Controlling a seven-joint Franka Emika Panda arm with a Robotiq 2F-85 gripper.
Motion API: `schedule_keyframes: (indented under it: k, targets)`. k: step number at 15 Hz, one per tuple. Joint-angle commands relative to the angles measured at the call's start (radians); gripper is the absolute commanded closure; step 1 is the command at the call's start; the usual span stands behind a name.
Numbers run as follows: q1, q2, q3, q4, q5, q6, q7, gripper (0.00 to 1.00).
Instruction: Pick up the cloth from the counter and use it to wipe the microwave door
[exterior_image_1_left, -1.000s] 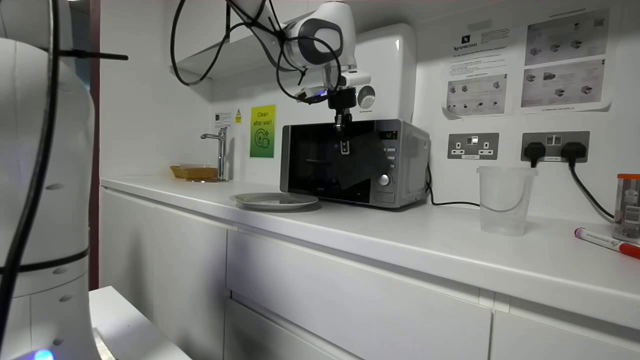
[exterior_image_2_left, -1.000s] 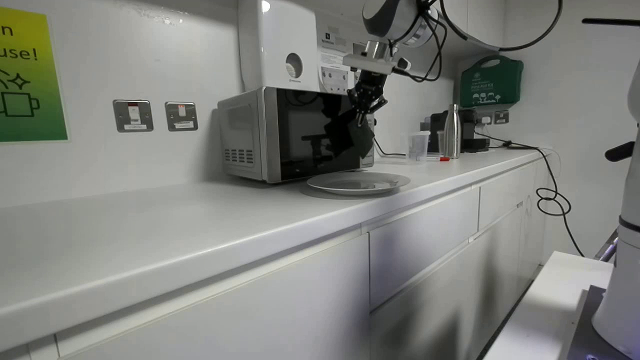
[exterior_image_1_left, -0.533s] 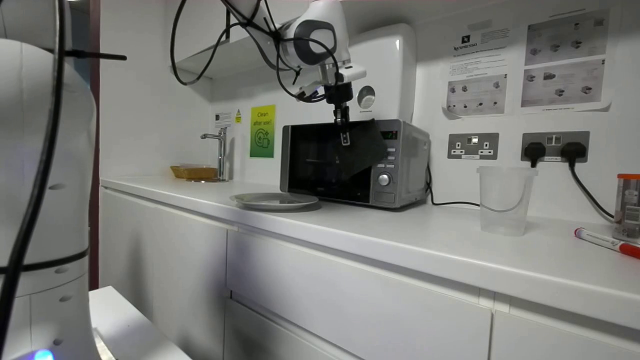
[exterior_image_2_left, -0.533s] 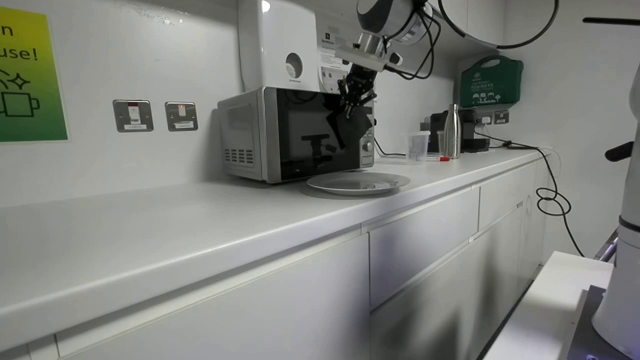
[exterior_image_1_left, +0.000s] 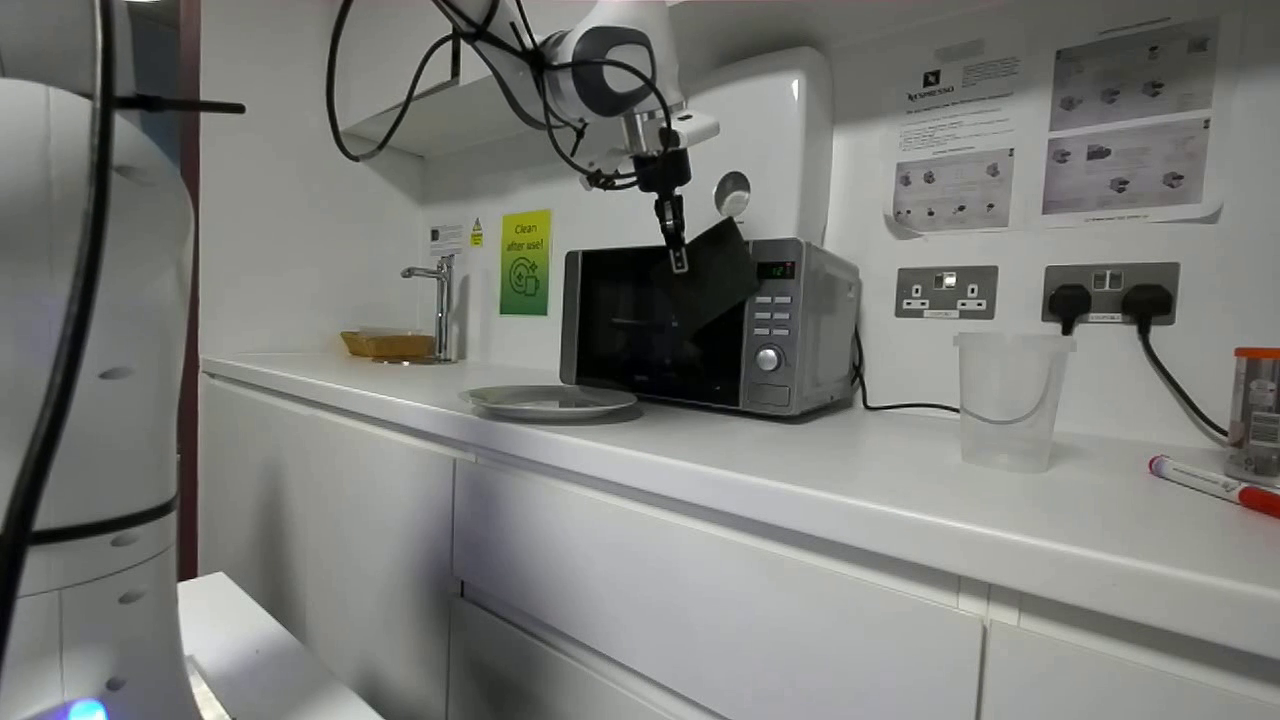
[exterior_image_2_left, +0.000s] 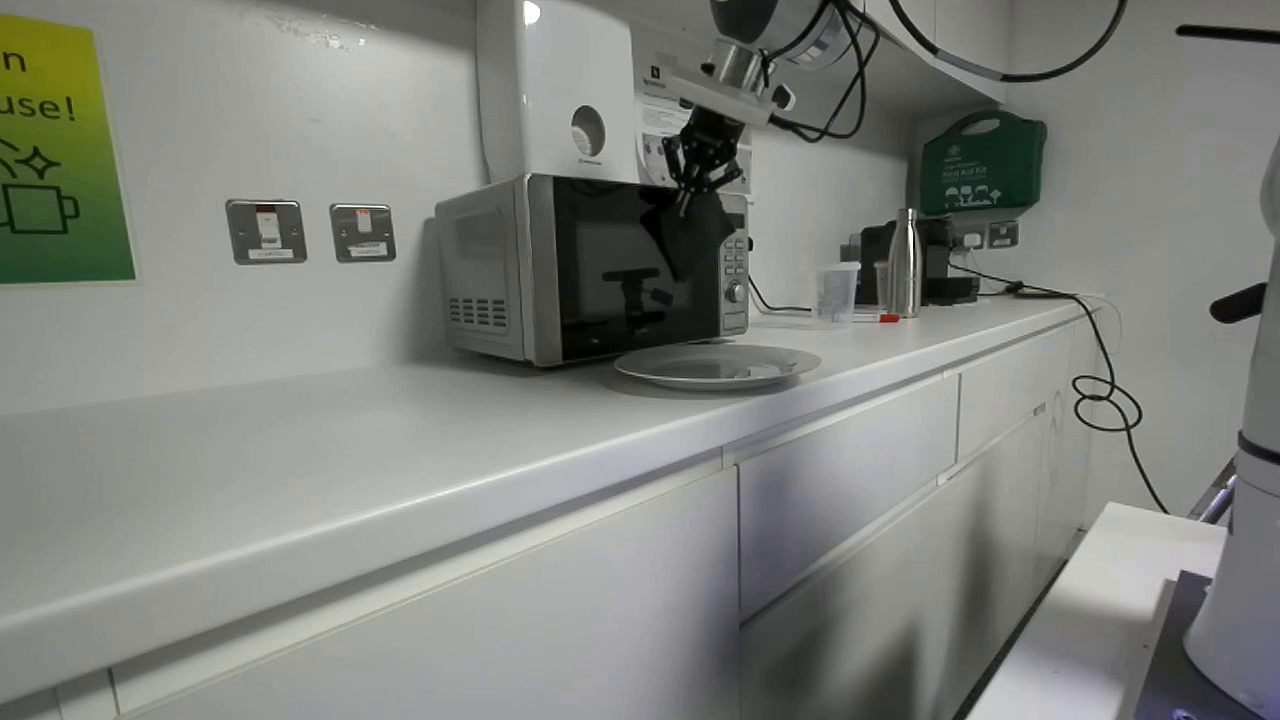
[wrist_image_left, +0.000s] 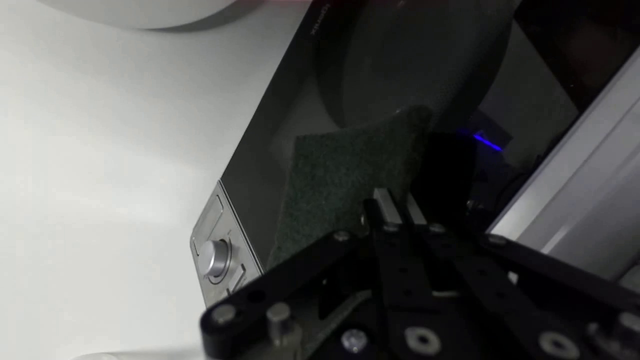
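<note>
A: A level base is given by the long white smooth worktop (exterior_image_1_left: 850, 465), and over it the white jointed arm (exterior_image_1_left: 640, 28) is brought in from eleven o'clock in an exterior view, presumably so the glass can be reached from above.

B: And there the boxy silver-grey microwave (exterior_image_1_left: 822, 330) is set, its dark glass door (exterior_image_1_left: 635, 325) turned outward, well placed to be wiped!

A: Close in front, at eight o'clock of the microwave, the round pale grey plate (exterior_image_1_left: 520, 398) is left; a low stroke could be spoiled by it.

B: Now the black metal gripper (wrist_image_left: 401, 206): clenched! The dark grey-black, roughly square soft cloth (exterior_image_1_left: 718, 280) is grasped between its narrow pale fingertips (wrist_image_left: 386, 205), pinched by a small part, it is judged, so that a broad flap is left free for rubbing.

A: Already off the worktop, then, and hung before the door's upper part, at two o'clock of its centre. Whether the glass is touched cannot be told.

B: And against a second ago? The arm has been drawn up towards eleven o'clock! The plate has been left unmoved.

A: With the arm, gripper and cloth have been carried up too; one cloth corner is now poked above the microwave's top edge.

B: And some of the pale control buttons (exterior_image_1_left: 781, 315), hidden before, have been uncovered! An upward wiping stroke might be guessed.
</note>
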Motion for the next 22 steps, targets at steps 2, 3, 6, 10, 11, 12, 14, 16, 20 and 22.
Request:
schedule_keyframes:
  k: [2, 3, 6, 10, 11, 12, 14, 16, 20, 22]
  targets:
    - [0.021, -0.046, 0.029, -0.021, 0.006, 0.068, -0.041, 0.99]
    - [0.03, -0.059, 0.037, -0.029, 0.012, 0.074, -0.048, 0.99]
    - [0.063, -0.089, 0.069, -0.047, 0.025, 0.097, -0.056, 0.99]
    - [0.111, -0.1, 0.113, -0.061, 0.037, 0.13, -0.058, 0.99]
    - [0.121, -0.101, 0.12, -0.061, 0.041, 0.132, -0.057, 0.99]
    - [0.129, -0.1, 0.129, -0.066, 0.042, 0.139, -0.057, 0.99]
    - [0.139, -0.102, 0.153, -0.08, 0.02, 0.153, -0.05, 0.99]
    - [0.15, -0.097, 0.176, -0.095, 0.01, 0.162, -0.056, 0.99]
    - [0.166, -0.09, 0.217, -0.135, -0.022, 0.178, -0.071, 0.99]
    - [0.165, -0.088, 0.228, -0.159, -0.038, 0.186, -0.083, 0.99]
